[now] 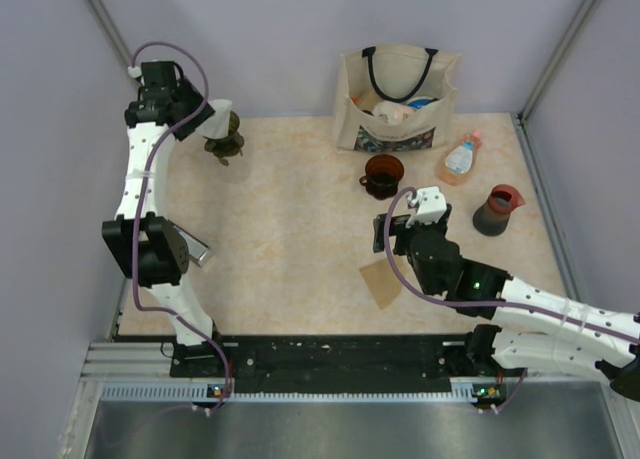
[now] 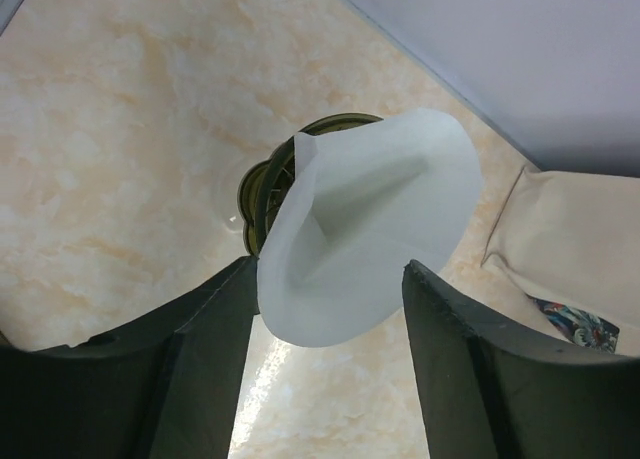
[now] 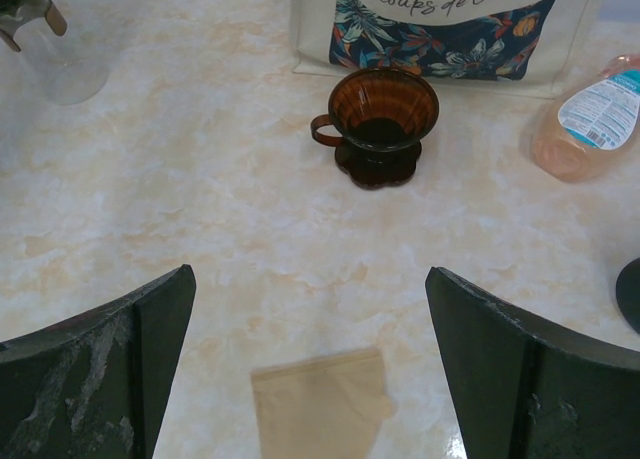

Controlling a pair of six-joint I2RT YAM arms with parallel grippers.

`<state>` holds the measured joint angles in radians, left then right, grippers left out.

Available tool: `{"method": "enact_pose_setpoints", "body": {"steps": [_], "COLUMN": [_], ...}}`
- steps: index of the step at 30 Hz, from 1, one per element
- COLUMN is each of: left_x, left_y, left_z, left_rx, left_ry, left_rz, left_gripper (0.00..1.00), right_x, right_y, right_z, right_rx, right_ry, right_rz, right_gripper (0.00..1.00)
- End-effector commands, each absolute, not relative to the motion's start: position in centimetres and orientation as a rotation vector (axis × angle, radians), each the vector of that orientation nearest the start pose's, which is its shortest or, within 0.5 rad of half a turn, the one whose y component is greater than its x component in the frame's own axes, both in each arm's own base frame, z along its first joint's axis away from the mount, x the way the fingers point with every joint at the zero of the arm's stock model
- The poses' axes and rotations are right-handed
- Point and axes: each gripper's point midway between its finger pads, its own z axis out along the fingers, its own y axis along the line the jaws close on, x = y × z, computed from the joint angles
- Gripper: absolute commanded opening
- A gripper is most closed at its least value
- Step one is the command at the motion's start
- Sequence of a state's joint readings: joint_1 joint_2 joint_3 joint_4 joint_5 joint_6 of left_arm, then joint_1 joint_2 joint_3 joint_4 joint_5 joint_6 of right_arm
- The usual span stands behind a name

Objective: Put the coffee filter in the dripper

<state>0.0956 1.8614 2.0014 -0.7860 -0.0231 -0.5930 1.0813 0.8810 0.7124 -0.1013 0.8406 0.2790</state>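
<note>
A white coffee filter (image 2: 370,229), opened into a cone, sits tilted on the dark olive dripper (image 2: 262,194) at the far left of the table. In the top view the filter (image 1: 219,113) is above that dripper (image 1: 226,145). My left gripper (image 2: 330,269) (image 1: 210,121) is open, its fingers standing either side of the filter's lower edge, the left one close against it. My right gripper (image 3: 308,274) (image 1: 392,229) is open and empty above the table, with a flat brown paper filter (image 3: 320,404) (image 1: 382,282) just below it.
A brown dripper (image 3: 380,119) (image 1: 383,172) stands in front of a cream tote bag (image 1: 398,99). An orange-tinted bottle (image 1: 460,159) stands to its right. A dark jug with a red rim (image 1: 497,209) stands near the right wall.
</note>
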Motion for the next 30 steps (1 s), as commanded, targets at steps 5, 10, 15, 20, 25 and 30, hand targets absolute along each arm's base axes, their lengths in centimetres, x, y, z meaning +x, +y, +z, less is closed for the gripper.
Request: {"method": "enact_pose_setpoints", "body": {"steps": [5, 10, 15, 20, 25, 30], "left_x": [49.3, 50.9, 53.4, 55.3, 55.8, 56.0], "left_y": [4.0, 4.2, 2.9, 3.1, 2.5, 2.1], "left_z": [37.7, 39.0, 38.1, 36.1, 33.2, 30.9], "left_rx": [-0.628, -0.528, -0.449, -0.458, -0.46, -0.448], "left_ry": [1.888, 1.86, 1.907, 1.936, 2.013, 2.078], "left_rz": [-0.203, -0.177, -0.252, -0.298, -0.341, -0.365], "left_gripper": [0.92, 0.99, 0.91, 0.67, 0.41, 0.2], "right_x": [24.7, 24.7, 24.7, 24.8, 24.9, 24.8], "right_y": [19.1, 19.4, 19.7, 19.9, 20.1, 20.1], "right_z": [25.0, 24.7, 24.1, 23.7, 23.1, 22.7], "right_rx": [-0.126, -0.142, -0.162, -0.173, -0.176, -0.187], "right_ry": [1.736, 1.744, 1.761, 1.774, 1.788, 1.8], "right_rz": [0.197, 0.199, 0.186, 0.181, 0.171, 0.165], "right_gripper": [0.99, 0.99, 0.99, 0.98, 0.98, 0.98]}}
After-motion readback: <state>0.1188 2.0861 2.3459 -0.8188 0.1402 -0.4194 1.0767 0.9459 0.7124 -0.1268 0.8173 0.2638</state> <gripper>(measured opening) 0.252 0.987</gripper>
